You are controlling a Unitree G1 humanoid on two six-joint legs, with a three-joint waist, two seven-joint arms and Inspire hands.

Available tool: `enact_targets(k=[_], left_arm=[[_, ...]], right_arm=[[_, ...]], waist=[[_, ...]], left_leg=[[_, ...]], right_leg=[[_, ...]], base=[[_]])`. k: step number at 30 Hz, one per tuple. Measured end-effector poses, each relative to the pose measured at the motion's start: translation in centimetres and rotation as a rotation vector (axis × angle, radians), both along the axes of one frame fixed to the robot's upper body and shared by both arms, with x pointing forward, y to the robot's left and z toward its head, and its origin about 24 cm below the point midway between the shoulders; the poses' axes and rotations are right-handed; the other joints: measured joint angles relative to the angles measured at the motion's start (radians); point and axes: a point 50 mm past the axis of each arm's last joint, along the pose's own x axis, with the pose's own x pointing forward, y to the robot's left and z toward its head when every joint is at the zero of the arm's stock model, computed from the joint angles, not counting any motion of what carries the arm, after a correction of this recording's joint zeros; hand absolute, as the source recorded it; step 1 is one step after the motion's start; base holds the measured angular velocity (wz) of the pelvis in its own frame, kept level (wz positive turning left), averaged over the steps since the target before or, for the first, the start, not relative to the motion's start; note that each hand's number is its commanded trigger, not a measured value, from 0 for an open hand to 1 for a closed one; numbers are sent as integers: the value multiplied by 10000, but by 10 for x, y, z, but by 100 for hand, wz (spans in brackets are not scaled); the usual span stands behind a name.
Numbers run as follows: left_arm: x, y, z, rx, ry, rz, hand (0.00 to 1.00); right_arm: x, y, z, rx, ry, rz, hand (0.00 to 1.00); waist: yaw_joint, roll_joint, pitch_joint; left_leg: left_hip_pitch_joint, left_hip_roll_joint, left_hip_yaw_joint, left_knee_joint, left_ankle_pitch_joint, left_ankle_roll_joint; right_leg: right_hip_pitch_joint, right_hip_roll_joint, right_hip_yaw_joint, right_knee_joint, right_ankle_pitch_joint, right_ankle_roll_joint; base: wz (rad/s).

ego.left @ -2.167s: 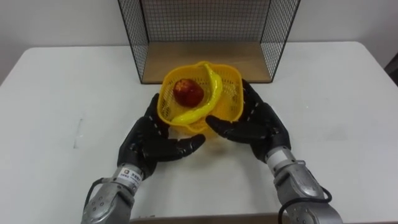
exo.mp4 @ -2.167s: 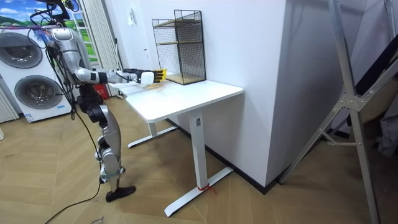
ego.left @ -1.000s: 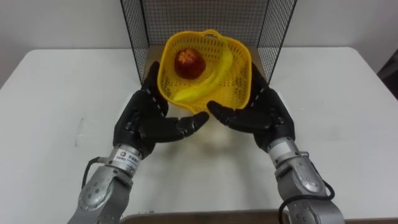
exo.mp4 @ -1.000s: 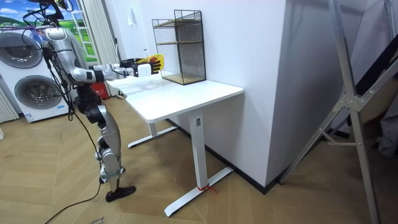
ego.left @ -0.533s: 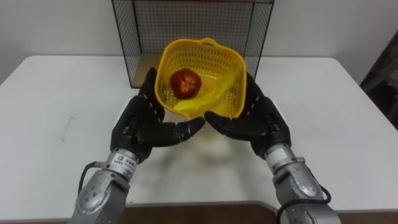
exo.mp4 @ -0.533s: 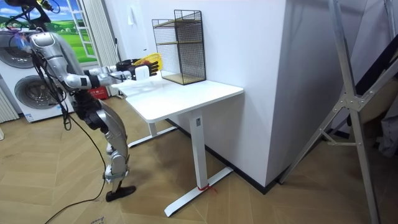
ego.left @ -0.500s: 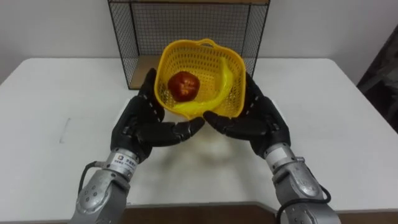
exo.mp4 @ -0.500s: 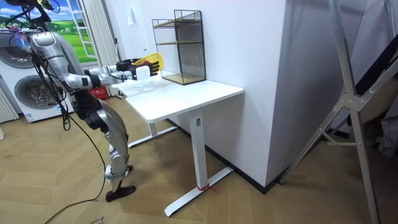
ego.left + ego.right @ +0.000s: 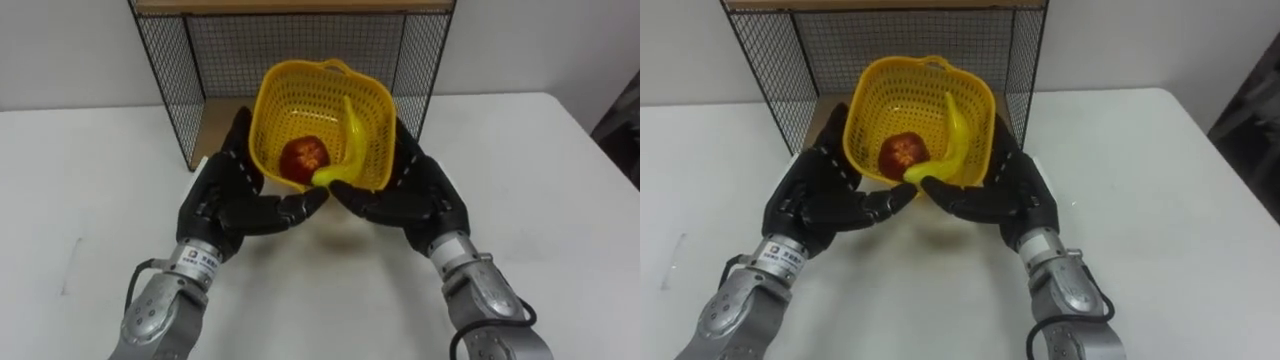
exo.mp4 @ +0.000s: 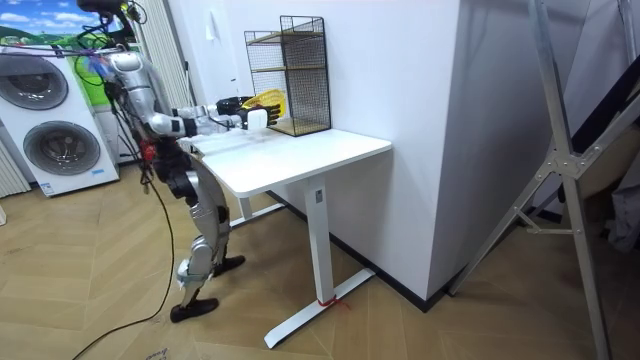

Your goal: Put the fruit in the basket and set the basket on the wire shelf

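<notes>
A yellow mesh basket point(image 9: 322, 100) hangs in the air, tipped toward me, just in front of the black wire shelf's point(image 9: 172, 80) lower opening. Inside it lie a red apple point(image 9: 303, 155) and a yellow banana point(image 9: 350, 140), both slid to the near wall. My left hand point(image 9: 228, 200) cradles the basket's left side and underside with straight fingers. My right hand point(image 9: 412, 195) does the same on the right. The thumbs almost meet under the basket. In the room view I stand at the white table's near end, arms stretched out, with the basket point(image 10: 268, 99) close to the shelf point(image 10: 300, 75).
The white table point(image 9: 540, 200) spreads to both sides below my hands. The shelf has a wooden floor point(image 9: 212, 140) and a wooden upper board point(image 9: 290, 6). Washing machines point(image 10: 60, 120) stand behind me at the room view's left.
The basket has risen off the table and come nearer the shelf mouth. It tipped toward me and the fruit slid to its near side. I have stepped closer to the table.
</notes>
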Motion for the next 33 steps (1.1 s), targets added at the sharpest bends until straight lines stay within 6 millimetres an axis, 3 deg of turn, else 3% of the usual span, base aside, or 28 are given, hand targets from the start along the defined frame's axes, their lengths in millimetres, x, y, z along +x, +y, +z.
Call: enact_targets(k=[1, 2, 4, 6, 7, 8, 9, 11, 12, 13, 14, 16, 19, 22, 25, 26, 33], left_arm=[[0, 0, 0, 4, -23, 7, 0], [0, 0, 1, 26, -67, 0, 0], [0, -1, 1, 31, -106, -55, 0], [1, -2, 2, 35, -168, -127, 0], [4, -2, 6, 62, -331, -131, 0], [7, -2, 9, 78, -494, -156, 0], [7, -2, 10, 82, -553, -141, 0], [8, 1, 12, 60, -648, 2, 0], [8, 0, 12, 53, -644, -2, 0], [8, -1, 12, 8, -626, -30, 0], [8, -3, 11, -88, -615, -46, 0], [8, -3, 11, -125, -616, -25, 0], [8, -3, 12, -60, -627, -24, 0], [8, -5, 12, -126, -636, -41, 0], [8, -5, 12, -119, -633, -37, 0], [8, -4, 12, -117, -621, -33, 0], [9, -4, 11, -95, -509, -15, 0]], right_arm=[[1, 2, 2, 43, -86, 24, 0], [2, 2, 5, 29, -231, 36, 0], [2, 2, 6, 34, -337, 6, 0], [3, 2, 7, 11, -351, -63, 0], [6, 2, 9, 25, -459, -75, 0], [8, 2, 12, 14, -575, -109, 0], [9, 2, 13, 6, -611, -125, 0], [11, 7, 15, 110, -650, -89, 0], [10, 6, 14, 91, -624, -109, 0], [10, 4, 14, 49, -588, -137, 0], [10, 3, 14, -20, -601, -131, 0], [10, 1, 13, -86, -588, -137, 0], [9, 3, 11, 3, -496, -160, 0], [9, 3, 12, 23, -521, -199, 0], [9, 3, 12, 43, -506, -200, 0], [9, 1, 12, 36, -503, -252, 0], [10, 0, 12, 41, -498, -301, 0]], waist=[[22, -70, 24], [16, -67, 39], [11, -122, 80], [16, -49, 126], [49, -7, 227], [47, 86, 318], [56, 105, 319], [46, 150, 312], [44, 163, 307], [27, 273, 249], [37, 447, 91], [12, 673, -46], [-255, 597, -2], [-257, 548, 14], [-254, 341, 167], [-253, 266, 184], [-185, 208, 193]], left_leg=[[64, -115, 117, 110, -190, 94], [59, -201, 173, 339, -406, 201], [206, -463, 177, 439, -638, 356], [355, -566, 146, 399, -810, 491], [370, -613, 108, 382, -859, 560], [329, -595, 5, 335, -861, 606], [266, -578, -22, 301, -847, 625], [134, -494, 34, 372, -853, 658], [152, -487, 47, 380, -855, 659], [166, -462, 50, 404, -856, 655], [142, -415, 102, 384, -853, 628], [220, -334, 119, 253, -817, 575], [608, -283, 65, 88, -798, 560], [610, -142, 20, 12, -769, 524], [503, -86, -73, -38, -727, 512], [420, -84, -105, -97, -672, 524], [626, -102, -117, -644, -369, 530]], right_leg=[[-267, -270, -34, 821, 22, 41], [-580, -518, -82, 1701, 166, 265], [-993, -910, -88, 2875, 592, 295], [-1326, -1062, -67, 3544, 1236, 312], [-1506, -1069, -93, 3825, 1573, 330], [-1698, -1027, -98, 3935, 1706, 388], [-1814, -1004, -93, 3920, 1626, 392], [-2168, -850, -197, 3045, 790, 352], [-2193, -797, -227, 2647, 629, 337], [-2106, -651, -223, 1799, 373, 329], [-1765, -420, -154, 929, 282, 374], [-1361, -231, -280, 110, 305, 384], [-838, -138, -412, -310, 424, 386], [-700, 44, -472, -697, 651, 347], [-668, 181, -506, -1018, 825, 349], [-695, 204, -550, -1160, 890, 357], [-424, 313, -563, -1869, 1261, 359]], base=[[4], [6], [14], [13], [14], [10], [0], [-6], [0], [-12], [-19], [-16], [2], [0], [4], [8], [1]])
